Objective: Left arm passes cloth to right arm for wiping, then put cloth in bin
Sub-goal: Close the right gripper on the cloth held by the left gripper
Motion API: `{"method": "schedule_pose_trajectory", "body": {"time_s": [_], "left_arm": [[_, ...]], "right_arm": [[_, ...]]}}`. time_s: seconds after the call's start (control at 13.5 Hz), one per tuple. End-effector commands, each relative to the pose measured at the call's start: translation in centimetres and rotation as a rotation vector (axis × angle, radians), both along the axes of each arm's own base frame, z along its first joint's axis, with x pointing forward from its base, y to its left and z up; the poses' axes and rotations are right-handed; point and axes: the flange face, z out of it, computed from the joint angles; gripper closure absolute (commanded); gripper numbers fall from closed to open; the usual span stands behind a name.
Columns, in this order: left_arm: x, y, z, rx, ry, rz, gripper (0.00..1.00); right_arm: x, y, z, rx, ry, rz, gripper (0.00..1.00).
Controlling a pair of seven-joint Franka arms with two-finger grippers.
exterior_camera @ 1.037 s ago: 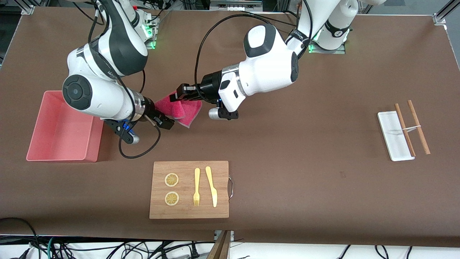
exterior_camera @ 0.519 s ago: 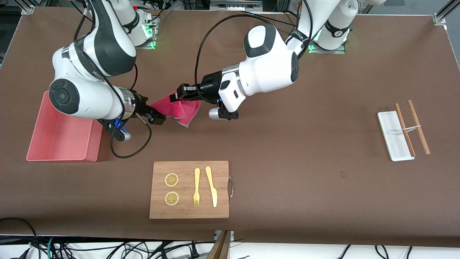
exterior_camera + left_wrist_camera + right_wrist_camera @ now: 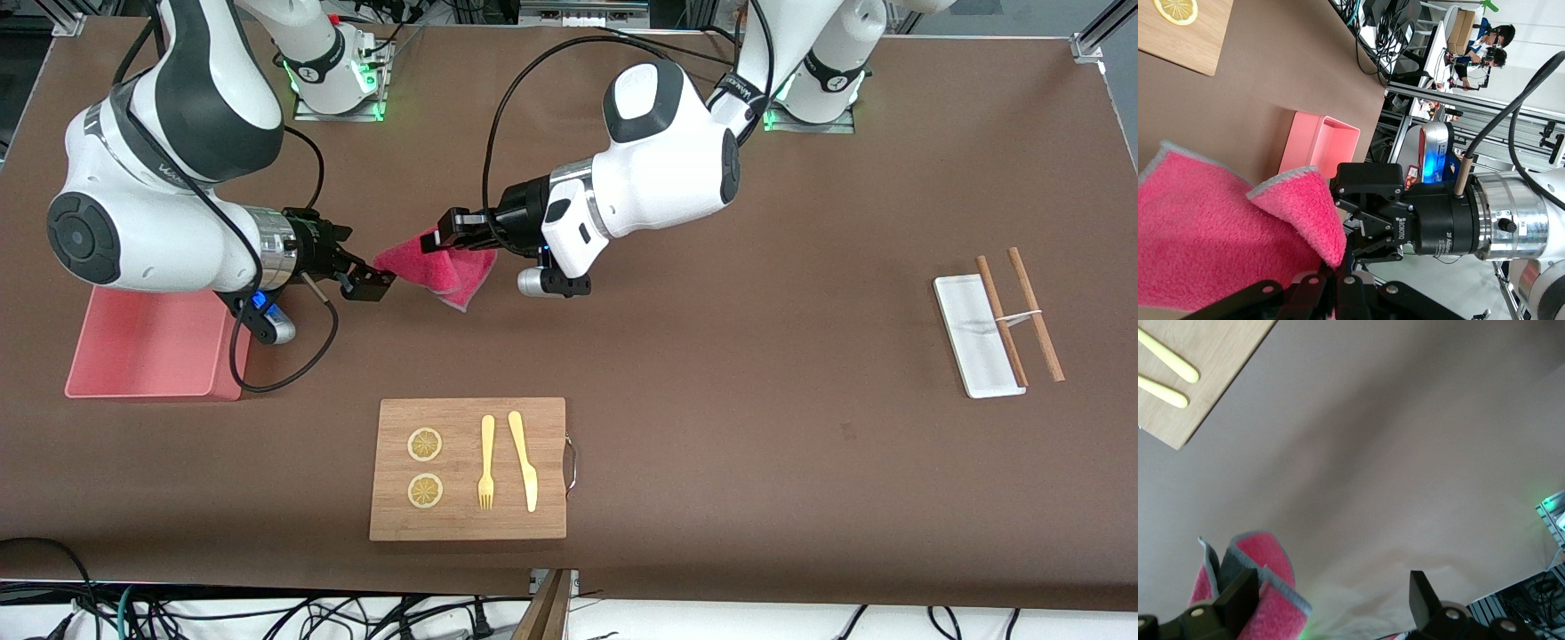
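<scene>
**Item: cloth** (image 3: 437,267), magenta-red, fuzzy pile with a grey bound edge, folded. Located centre-left in the front view, held in the air over bare brown table (image 3: 711,373), between the two grippers.

**Holder:** left gripper (image 3: 449,233), fingers pressed together on the cloth's upper fold; the body of the cloth droops from it.

**Receiver:** right gripper (image 3: 366,283), jaws spread wide, level with the free corner nearest it; in the right wrist view that corner (image 3: 1251,587) lies against one finger, not yet pinched.

**Handling, judged:** light, soft and limp; it sags and folds under its own weight, and has no stiff edge. The pile should grip well and not slip. Not fragile.

**Where to take hold:** the free corner toward the right gripper, well in from the grey hem, catching both layers, clear of the left gripper's fingers.

**Destination:** bin (image 3: 151,342), salmon-pink, at the frame's left edge, partly under the right arm.
</scene>
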Motion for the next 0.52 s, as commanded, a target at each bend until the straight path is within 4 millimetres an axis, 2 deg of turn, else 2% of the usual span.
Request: {"method": "schedule_pose_trajectory", "body": {"time_s": [0.0, 0.3, 0.37, 0.44], "left_arm": [[0.48, -0.25, 0.43, -0.030, 0.006, 0.013, 1.00], [0.48, -0.25, 0.43, -0.030, 0.006, 0.013, 1.00], [0.56, -0.16, 0.43, -0.030, 0.006, 0.014, 1.00], [0.56, -0.16, 0.43, -0.030, 0.006, 0.014, 1.00]], "right_arm": [[-0.48, 0.25, 0.81, 0.032, 0.019, -0.007, 0.00], [-0.64, 0.82, 0.77, 0.052, 0.030, -0.011, 0.01], [-0.62, 0.96, 0.96, 0.085, 0.042, -0.027, 0.03], [-0.57, 0.95, 1.09, 0.107, 0.049, -0.039, 0.09]]}}
